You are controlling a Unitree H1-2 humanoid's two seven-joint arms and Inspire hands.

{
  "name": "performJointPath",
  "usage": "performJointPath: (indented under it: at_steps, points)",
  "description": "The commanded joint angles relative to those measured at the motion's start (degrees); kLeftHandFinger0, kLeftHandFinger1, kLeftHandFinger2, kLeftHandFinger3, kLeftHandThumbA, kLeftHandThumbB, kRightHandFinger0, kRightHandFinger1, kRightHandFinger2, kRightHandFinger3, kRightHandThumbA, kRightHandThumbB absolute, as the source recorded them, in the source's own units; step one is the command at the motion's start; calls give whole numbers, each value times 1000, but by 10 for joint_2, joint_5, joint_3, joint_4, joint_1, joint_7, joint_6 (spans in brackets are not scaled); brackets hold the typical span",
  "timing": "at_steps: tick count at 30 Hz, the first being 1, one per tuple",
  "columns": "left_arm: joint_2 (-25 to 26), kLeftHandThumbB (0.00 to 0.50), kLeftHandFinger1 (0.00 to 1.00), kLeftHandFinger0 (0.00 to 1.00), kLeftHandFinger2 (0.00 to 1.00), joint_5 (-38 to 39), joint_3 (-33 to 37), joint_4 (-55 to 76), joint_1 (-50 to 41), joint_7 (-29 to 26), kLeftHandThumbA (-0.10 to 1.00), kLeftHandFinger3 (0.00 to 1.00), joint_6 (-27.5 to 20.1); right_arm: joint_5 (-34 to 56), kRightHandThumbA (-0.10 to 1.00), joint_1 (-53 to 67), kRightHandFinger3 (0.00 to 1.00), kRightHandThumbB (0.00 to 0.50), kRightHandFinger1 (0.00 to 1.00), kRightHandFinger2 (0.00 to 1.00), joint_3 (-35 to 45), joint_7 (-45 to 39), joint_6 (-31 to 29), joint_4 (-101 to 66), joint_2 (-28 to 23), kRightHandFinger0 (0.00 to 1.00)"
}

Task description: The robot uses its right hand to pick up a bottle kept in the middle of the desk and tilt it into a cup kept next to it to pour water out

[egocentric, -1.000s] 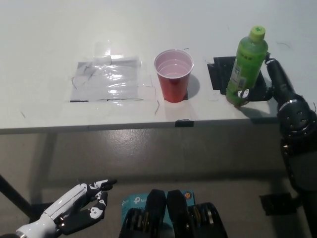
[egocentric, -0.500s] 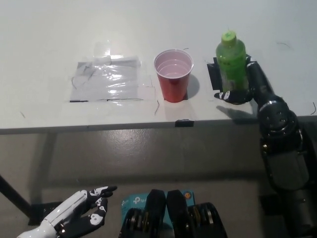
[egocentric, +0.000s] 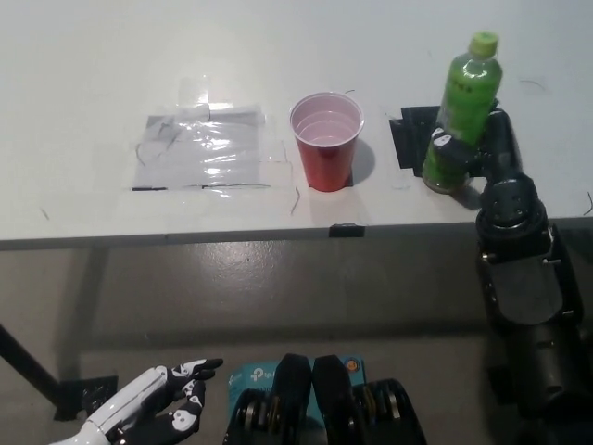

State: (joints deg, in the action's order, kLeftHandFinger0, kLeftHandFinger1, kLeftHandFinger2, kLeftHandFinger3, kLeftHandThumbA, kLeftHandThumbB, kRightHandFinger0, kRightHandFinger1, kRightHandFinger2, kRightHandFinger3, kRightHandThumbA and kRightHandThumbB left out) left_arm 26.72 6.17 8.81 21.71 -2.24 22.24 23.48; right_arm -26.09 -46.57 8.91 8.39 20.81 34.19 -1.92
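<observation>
Since half a second ago our right hand [egocentric: 482, 153] has swung one bottle [egocentric: 462, 111], still grasped, further right of the single cup [egocentric: 325, 139]. Both stand on a white desk [egocentric: 83, 74]; a plastic sheet [egocentric: 204, 148] lies left of the cup. Our left hand [egocentric: 148, 413] rests released below the desk edge.

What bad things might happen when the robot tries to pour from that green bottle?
1. The right robot hand grips the green bottle low near its base, so the tall top could tip or slip while lifting.
2. The bottle's cap looks to be on, so nothing may pour.
3. The red cup stands close beside the bottle and looks light; a swing could knock it over.

The left robot hand rests low, away from the desk.
</observation>
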Motion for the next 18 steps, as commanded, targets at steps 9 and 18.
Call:
performJointPath:
  at_steps: [9, 18]
  points:
    - [8, 287, 1000, 1000, 1000, -8, 8, 14, -1, 10, 910, 1000, -8, 13, -100, -36, 141, 19, 0, 178, -13, 159, -198, 18, -26, 0]
    - [12, 313, 1000, 1000, 1000, -12, 12, 12, 4, 13, 904, 1000, -2, -11, -100, -19, 196, 25, 0, 199, -73, 120, -197, -13, -59, 0]
